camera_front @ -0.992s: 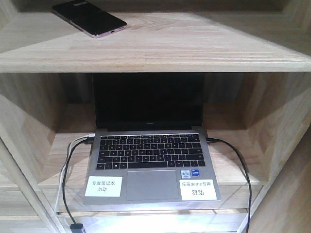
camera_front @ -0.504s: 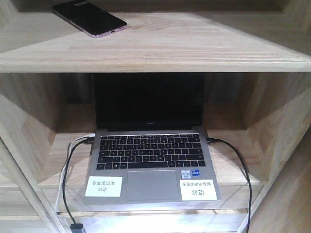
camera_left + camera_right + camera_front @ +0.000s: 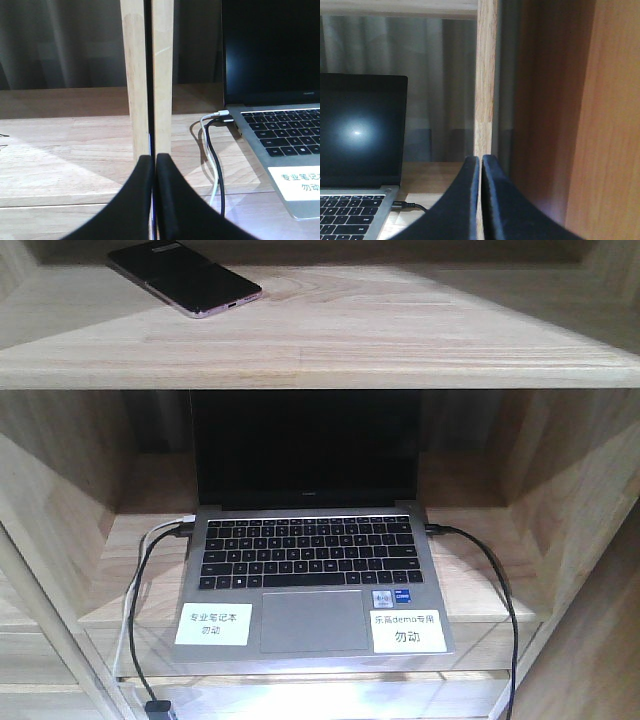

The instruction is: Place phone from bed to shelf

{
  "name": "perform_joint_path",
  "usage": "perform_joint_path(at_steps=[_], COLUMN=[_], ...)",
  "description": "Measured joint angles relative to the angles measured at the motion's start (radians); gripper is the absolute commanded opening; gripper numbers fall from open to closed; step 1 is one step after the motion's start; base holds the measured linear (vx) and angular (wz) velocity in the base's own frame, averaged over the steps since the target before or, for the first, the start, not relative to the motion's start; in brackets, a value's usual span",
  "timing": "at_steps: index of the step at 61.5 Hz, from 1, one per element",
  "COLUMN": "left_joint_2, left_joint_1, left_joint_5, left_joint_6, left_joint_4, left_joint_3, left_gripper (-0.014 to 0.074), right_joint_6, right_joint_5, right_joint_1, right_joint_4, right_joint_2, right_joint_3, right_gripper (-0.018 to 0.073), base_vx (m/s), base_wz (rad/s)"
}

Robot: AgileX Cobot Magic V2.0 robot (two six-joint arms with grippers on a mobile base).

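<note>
- Although three front views are given across the last second, no change is seen between them: the phone (image 3: 184, 278) is found in the same spot on the upper board of the shelf (image 3: 400, 335), lying flat and slanted, its port end turned toward the front edge.
- Nothing is gripped by the left end effector (image 3: 154, 165); its two black fingers are pressed together with no gap, and it is held low beside the laptop (image 3: 280, 125) and the cables (image 3: 212, 150) on the lower board.
- Likewise, the right end effector (image 3: 480, 162) is seen closed on nothing, facing an upright post (image 3: 485, 75) of the shelf at the laptop's other side.
- Neither end effector is visible in the front view, so both are judged to be well apart from the phone.
- No bed is shown in any current view.
- From this stillness it is judged that the placement has been completed and that only a retreat of the arms, if anything, is left.
- Little risk is judged to remain, as the phone is set back from the board's front edge.
</note>
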Motion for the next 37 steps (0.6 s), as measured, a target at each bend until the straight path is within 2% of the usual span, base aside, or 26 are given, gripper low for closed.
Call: perform_joint_path(at_steps=[37], left_joint_2=[0.0], left_joint_1=[0.0], left_joint_5=[0.0], left_joint_6=[0.0], left_joint_4=[0.0], left_joint_3=[0.0], left_gripper=[0.0001], right_joint_6=[0.0], right_joint_5=[-0.001], right_joint_1=[0.0], right_joint_4=[0.0], right_joint_2=[0.0], right_joint_3=[0.001], right_gripper=[-0.0008], base_vx=[0.0], base_wz=[0.0])
